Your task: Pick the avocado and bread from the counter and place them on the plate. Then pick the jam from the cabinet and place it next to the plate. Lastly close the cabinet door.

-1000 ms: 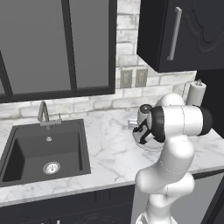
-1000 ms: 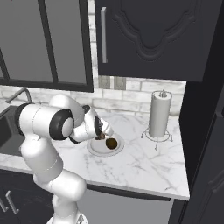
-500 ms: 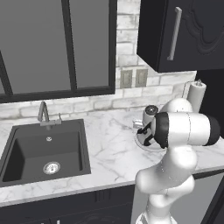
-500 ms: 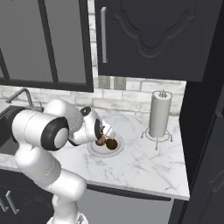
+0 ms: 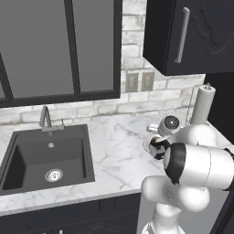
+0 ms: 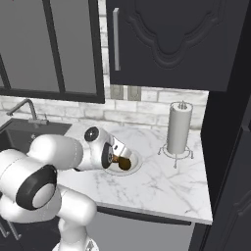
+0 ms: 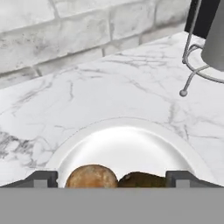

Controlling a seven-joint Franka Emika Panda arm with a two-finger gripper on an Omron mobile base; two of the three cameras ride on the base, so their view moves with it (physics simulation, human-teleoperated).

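Orange-brown bread [image 7: 91, 176] and the dark olive avocado [image 7: 141, 179] lie side by side, touching, at the near edge of the hand view, both resting on the pale plate [image 7: 127, 140]. The gripper [image 7: 113, 178] hangs right over them with its fingers [image 7: 41, 178] spread wide to either side of the pair, closed on nothing; whether a tip brushes either lump I cannot tell. From the right base camera the gripper [image 6: 117, 158] sits low over the plate [image 6: 133, 166], a dark lump visible inside its rim. From the left base camera the arm's white bulk covers most of the plate, and the gripper [image 5: 157, 147] shows just past the elbow.

Beyond the plate the white marble counter [image 7: 87, 94] runs back to a pale brick wall [image 7: 65, 30]. A paper towel holder [image 6: 177, 128] stands on the counter well to the right of the plate. A black sink [image 5: 45, 155] is set into the counter on the far left. Above, the black cabinet [image 6: 171, 39] hangs with its door shut and a grey bar handle [image 6: 116, 39] along its left edge.
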